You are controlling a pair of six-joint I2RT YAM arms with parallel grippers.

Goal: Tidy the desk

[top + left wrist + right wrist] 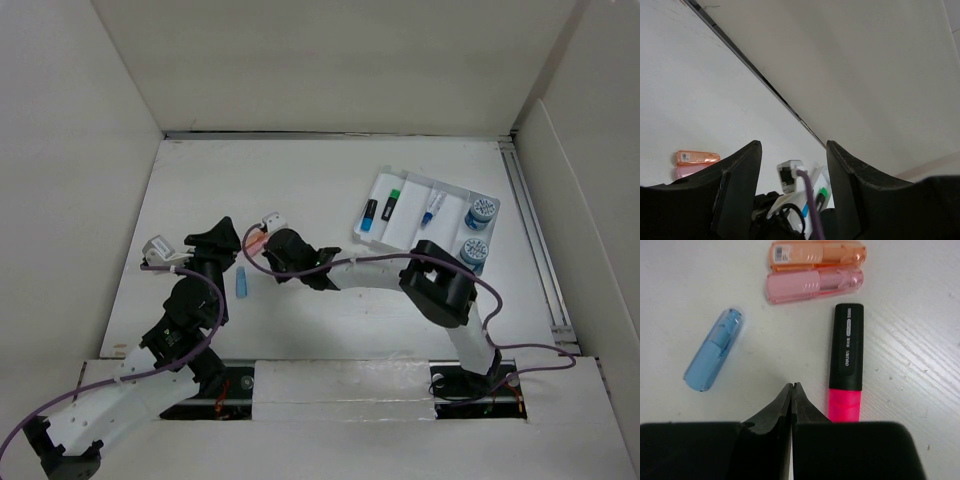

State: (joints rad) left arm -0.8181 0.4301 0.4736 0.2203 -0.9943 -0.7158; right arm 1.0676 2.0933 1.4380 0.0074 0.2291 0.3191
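About halfway there, by the look of it. Already in the tray [412, 205] at the right of the desk [300, 180]: a blue marker [370, 215], a green marker [392, 203], a pen [432, 208], with two round blue things [482, 212] at its right end. Left to put away — a blue case [713, 351], an orange case [817, 251], a pink case [815, 284] and a pink marker [846, 365], all loose on the desk. Right gripper [791, 387] just by them, jaws pressed together, holding nothing. Left gripper [792, 150] near, jaws half open, empty too.

Recorded: tabletop [685, 285] matt white, faintly scored at frame right. The orange case [817, 252], pink case [815, 285] and blue case [714, 350] are noted as translucent glossy plastic; highlighter [847, 355] smooth, opaque plastic.
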